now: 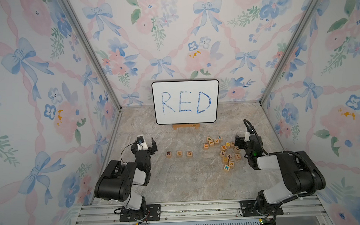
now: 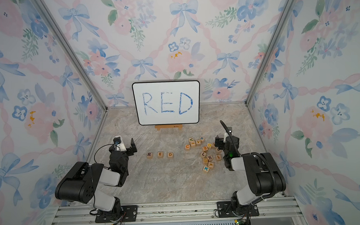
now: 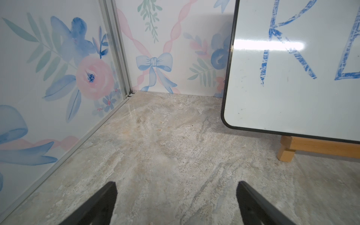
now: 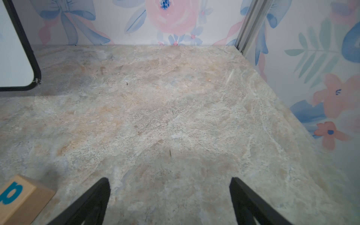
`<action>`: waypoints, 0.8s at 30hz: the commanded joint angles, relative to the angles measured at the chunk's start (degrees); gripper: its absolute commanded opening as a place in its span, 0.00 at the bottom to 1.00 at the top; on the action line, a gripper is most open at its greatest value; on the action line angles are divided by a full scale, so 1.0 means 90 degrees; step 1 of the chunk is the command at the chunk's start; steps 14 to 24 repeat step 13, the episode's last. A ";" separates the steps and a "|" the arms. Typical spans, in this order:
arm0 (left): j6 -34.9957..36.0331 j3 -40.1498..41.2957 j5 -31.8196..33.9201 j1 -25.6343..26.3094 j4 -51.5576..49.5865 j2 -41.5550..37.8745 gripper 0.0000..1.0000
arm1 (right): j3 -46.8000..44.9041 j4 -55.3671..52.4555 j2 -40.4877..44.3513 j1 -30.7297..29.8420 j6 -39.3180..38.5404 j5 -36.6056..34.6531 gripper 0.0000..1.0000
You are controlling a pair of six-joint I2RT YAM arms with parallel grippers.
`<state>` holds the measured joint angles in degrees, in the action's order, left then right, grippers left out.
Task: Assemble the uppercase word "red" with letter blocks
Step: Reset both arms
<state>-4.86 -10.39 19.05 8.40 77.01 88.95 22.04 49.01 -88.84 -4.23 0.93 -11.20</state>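
Marbled surface (image 1: 178,184) before us carries the R (image 1: 168,154), E (image 1: 179,153) and D (image 1: 189,153) blocks in a spaced row in front of the board (image 1: 186,102) handwritten "RED", bare room around them, a heap (image 1: 224,150) of other letters beside our right tool (image 4: 169,179), which is spread and empty like our left tool (image 3: 176,184).

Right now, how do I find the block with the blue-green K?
Find the whiteboard at the back, then the messy pile of blocks in front, toward the right. The K block is the pile's frontmost one, farthest from the board, with a teal letter.
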 commanded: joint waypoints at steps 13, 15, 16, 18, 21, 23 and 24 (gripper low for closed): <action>0.0306 -0.0010 -0.0466 -0.0052 0.0125 -0.0002 0.98 | 0.0012 0.0353 0.0037 0.0019 -0.0046 -0.0017 0.97; 0.0306 -0.0010 -0.0466 -0.0052 0.0125 -0.0002 0.98 | 0.0012 0.0353 0.0037 0.0019 -0.0046 -0.0017 0.97; 0.0306 -0.0010 -0.0466 -0.0052 0.0125 -0.0002 0.98 | 0.0012 0.0353 0.0037 0.0019 -0.0046 -0.0017 0.97; 0.0306 -0.0010 -0.0466 -0.0052 0.0125 -0.0002 0.98 | 0.0012 0.0353 0.0037 0.0019 -0.0046 -0.0017 0.97; 0.0306 -0.0010 -0.0466 -0.0052 0.0125 -0.0002 0.98 | 0.0012 0.0353 0.0037 0.0019 -0.0046 -0.0017 0.97; 0.0306 -0.0010 -0.0466 -0.0052 0.0125 -0.0002 0.98 | 0.0012 0.0353 0.0037 0.0019 -0.0046 -0.0017 0.97; 0.0306 -0.0010 -0.0466 -0.0052 0.0125 -0.0002 0.98 | 0.0012 0.0353 0.0037 0.0019 -0.0046 -0.0017 0.97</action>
